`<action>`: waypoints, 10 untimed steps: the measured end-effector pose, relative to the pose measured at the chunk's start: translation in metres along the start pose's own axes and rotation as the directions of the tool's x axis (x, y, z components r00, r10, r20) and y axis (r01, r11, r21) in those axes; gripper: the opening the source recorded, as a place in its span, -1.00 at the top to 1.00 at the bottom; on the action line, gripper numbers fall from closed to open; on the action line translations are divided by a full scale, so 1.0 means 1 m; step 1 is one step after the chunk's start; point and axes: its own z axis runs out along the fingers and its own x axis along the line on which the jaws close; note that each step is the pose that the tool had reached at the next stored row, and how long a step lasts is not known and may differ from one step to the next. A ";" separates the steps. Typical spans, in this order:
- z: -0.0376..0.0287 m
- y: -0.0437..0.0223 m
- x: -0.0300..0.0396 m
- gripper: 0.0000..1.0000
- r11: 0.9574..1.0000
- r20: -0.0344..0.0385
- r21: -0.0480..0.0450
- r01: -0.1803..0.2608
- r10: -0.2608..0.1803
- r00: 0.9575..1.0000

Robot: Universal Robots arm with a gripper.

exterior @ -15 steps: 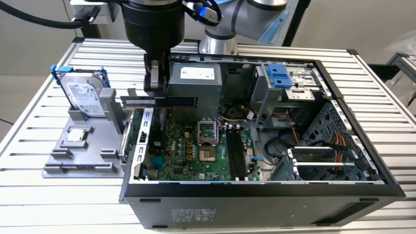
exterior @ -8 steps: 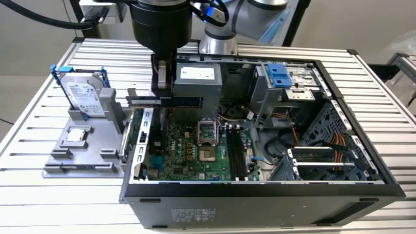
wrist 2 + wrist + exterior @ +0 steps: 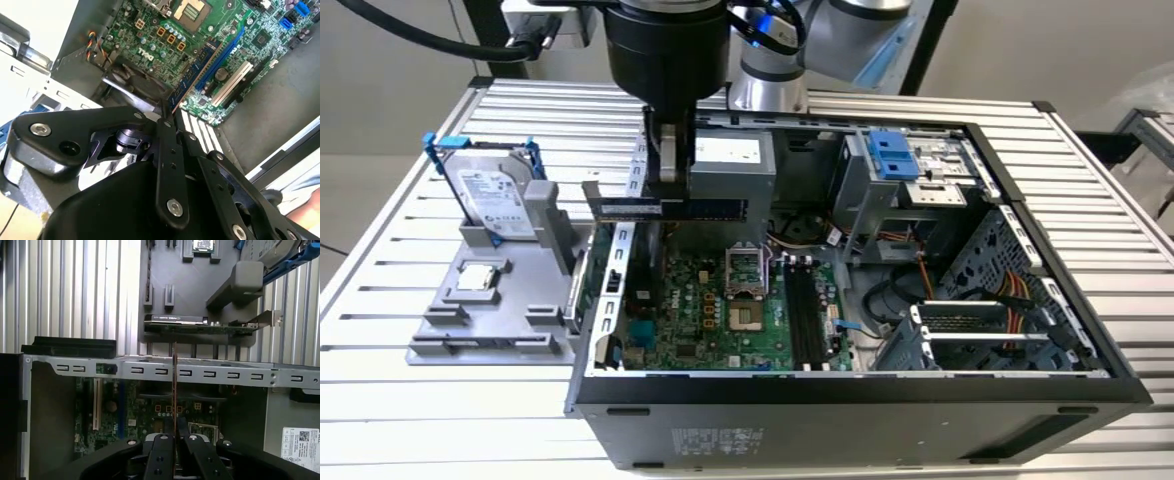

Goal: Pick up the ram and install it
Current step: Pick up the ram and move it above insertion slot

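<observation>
1. The gripper (image 3: 670,186) hangs over the open computer case (image 3: 854,398), toward the case's 10 o'clock corner in the exterior view. Its fingers are pinching the ram (image 3: 670,208).
2. In the first wrist view the ram (image 3: 174,385) appears edge-on as a thin line, with a finger pressed against each flat face at the gripper (image 3: 174,432).
3. The ram is held level in the air above the motherboard (image 3: 700,325), clear of the board. The black memory slots (image 3: 807,312) lie at about 5 o'clock from it, and its long side runs crosswise to them.
4. Inside the case:
   - The motherboard lies flat on the floor, with the processor socket (image 3: 750,318) near its middle.
   - A grey power supply (image 3: 731,165) sits at 10 to 11 o'clock.
   - A drive cage (image 3: 907,175) with a blue latch sits at 1 o'clock.
   - Coloured cables (image 3: 947,265) run at 3 o'clock.
5. A grey fixture tray (image 3: 467,342) lies on the slotted table (image 3: 520,110) at 9 o'clock of the case, just beside it.
6. In the tray:
   - A hard drive (image 3: 494,195) in a blue frame stands upright at the far end.
   - A square processor chip (image 3: 480,278) lies flat in a recess.
   - An expansion card (image 3: 200,325) stands on edge next to the case wall.
</observation>
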 end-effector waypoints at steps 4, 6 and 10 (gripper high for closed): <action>-0.0001 -0.0049 0.0001 1.00 1.000 0.000 0.000 0.000 0.000 1.000; -0.0002 -0.0073 0.0002 1.00 1.000 0.000 0.000 0.000 0.000 1.000; -0.0003 -0.0121 0.0003 1.00 1.000 0.000 0.000 0.000 0.000 1.000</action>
